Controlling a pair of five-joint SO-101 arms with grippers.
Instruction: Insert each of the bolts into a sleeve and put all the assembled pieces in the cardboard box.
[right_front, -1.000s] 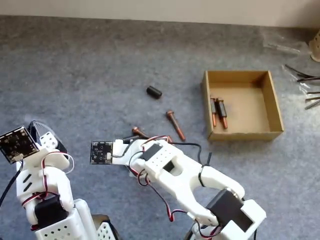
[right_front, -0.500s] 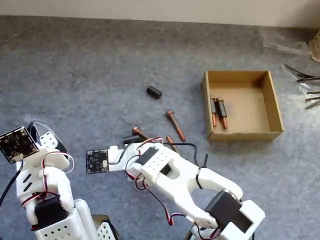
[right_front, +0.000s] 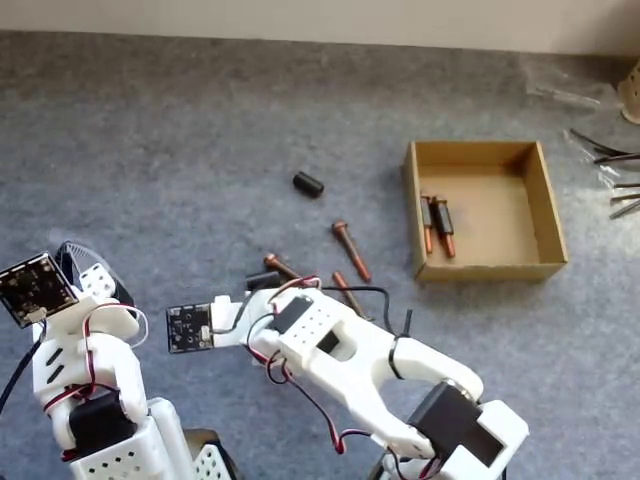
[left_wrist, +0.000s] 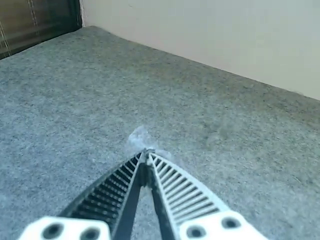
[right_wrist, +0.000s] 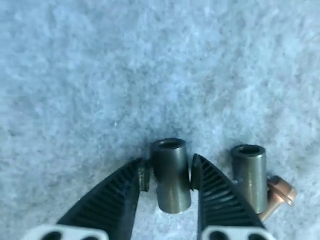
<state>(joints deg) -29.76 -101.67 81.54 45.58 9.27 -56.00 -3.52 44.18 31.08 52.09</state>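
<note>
We log: right gripper (right_wrist: 170, 167) part open around a sleeve (right_wrist: 171, 186), its long axis parallel to the fingers (right_wrist: 115, 200); left gripper (left_wrist: 146, 162) pressed together, well apart.

Grey carpet (right_front: 150, 150); on it bolts (right_front: 351, 250), sleeves (right_front: 308, 184), cardboard box (right_front: 490, 270).

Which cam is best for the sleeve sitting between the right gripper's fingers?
Right wrist view: the sleeve sits close up, open end visible, between the fingers of the right gripper. In the high view the right arm lies over that spot. The left wrist view faces carpet and wall.
</note>
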